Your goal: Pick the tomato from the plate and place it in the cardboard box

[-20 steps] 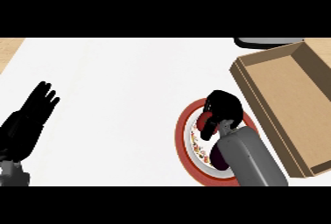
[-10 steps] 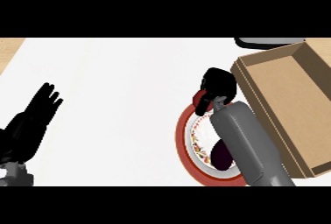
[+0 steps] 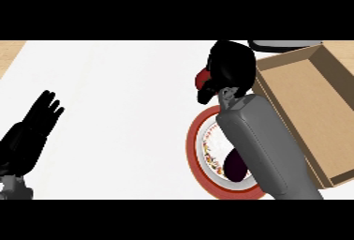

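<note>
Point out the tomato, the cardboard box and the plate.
tomato (image 3: 203,78): head view, red patch showing inside the curled right hand (image 3: 228,65).
cardboard box (image 3: 311,101): head view, its inner floor.
plate (image 3: 195,140): head view, left red rim.

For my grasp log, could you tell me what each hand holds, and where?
The right hand curls round the red tomato, only its left side showing; the left hand holds nothing.

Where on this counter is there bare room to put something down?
The white stretch between the left hand and the plate is bare. It is crowded at the right: right hand with tomato, plate, cardboard box.
</note>
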Robot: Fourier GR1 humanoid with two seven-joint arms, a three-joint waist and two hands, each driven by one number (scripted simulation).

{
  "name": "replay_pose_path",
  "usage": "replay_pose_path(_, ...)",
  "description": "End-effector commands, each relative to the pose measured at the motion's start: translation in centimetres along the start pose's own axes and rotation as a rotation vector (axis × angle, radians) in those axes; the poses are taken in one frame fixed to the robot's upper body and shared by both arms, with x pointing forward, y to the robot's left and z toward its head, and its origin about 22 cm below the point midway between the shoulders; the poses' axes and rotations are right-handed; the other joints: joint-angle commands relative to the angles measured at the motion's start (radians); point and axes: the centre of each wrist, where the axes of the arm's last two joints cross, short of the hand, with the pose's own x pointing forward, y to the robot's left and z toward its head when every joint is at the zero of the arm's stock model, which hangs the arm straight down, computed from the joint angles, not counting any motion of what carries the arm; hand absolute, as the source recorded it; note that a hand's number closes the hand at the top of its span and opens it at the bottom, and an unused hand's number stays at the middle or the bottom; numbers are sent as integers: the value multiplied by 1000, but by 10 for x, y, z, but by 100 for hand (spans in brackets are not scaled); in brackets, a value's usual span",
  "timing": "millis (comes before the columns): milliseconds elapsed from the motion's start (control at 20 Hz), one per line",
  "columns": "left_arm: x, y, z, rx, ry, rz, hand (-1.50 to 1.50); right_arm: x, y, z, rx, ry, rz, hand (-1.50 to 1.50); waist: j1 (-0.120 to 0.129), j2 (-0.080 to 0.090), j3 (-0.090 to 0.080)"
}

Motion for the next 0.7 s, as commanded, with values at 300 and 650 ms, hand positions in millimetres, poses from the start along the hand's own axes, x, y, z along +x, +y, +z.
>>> replay_pose_path(300, -8, 9, 11, 10, -11, 9, 0, -14, -106, 11, -320, 198, -69, 150, 1, -1, 0)
replay_pose_path(650, 8, 0, 2, 7, -6, 4, 0, -65, -116, -3, -367, 292, -31, 150, 2, 3, 0)
